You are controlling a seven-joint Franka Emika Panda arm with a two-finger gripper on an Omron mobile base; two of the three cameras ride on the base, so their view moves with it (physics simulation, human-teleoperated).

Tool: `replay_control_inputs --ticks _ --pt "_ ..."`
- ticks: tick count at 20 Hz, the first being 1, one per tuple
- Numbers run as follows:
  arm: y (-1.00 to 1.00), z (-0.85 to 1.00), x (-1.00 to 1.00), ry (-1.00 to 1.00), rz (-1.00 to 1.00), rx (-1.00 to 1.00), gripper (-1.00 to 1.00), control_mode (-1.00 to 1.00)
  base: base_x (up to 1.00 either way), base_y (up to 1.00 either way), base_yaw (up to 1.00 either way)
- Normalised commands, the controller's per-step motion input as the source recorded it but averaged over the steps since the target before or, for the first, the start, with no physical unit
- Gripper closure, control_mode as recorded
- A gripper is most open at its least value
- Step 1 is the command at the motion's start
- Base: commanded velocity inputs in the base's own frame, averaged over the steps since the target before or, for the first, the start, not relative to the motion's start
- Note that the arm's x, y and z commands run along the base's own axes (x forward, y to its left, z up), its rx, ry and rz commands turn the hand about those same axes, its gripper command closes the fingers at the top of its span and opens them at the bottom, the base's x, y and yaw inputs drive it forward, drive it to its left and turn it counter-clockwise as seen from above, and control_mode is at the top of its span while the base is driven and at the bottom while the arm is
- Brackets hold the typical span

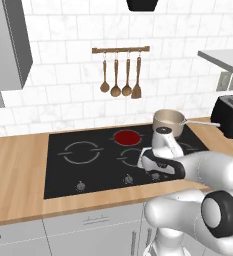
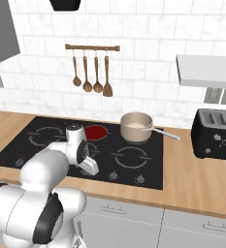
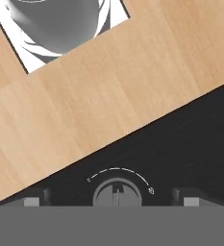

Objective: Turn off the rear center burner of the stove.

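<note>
The two-finger gripper (image 3: 112, 202) hangs with its dark tips spread wide on either side of a small round grey knob (image 3: 117, 194) at the front edge of the flat black glass stove (image 1: 63, 175), holding nothing. Best to settle lower, centred, then close and twist — whether this knob serves that burner I cannot tell. Farther back glows the solid red rear center burner (image 1: 127, 136). Beside it a tan saucepan (image 2: 136, 127) stands clear; wooden spoons (image 1: 120, 77) hang beyond.
</note>
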Motion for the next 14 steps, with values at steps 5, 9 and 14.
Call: replay_control_inputs --ticks 5,9,14 --pt "0.0 -0.15 0.03 0.0 0.01 0.0 -1.0 -1.0 0.0 0.0 0.0" --pt "0.0 -0.18 0.0 0.0 0.0 0.0 -1.0 -1.0 0.0 0.0 0.0" --pt "0.0 -0.17 0.0 0.0 0.0 0.0 -1.0 -1.0 0.0 0.0 0.0"
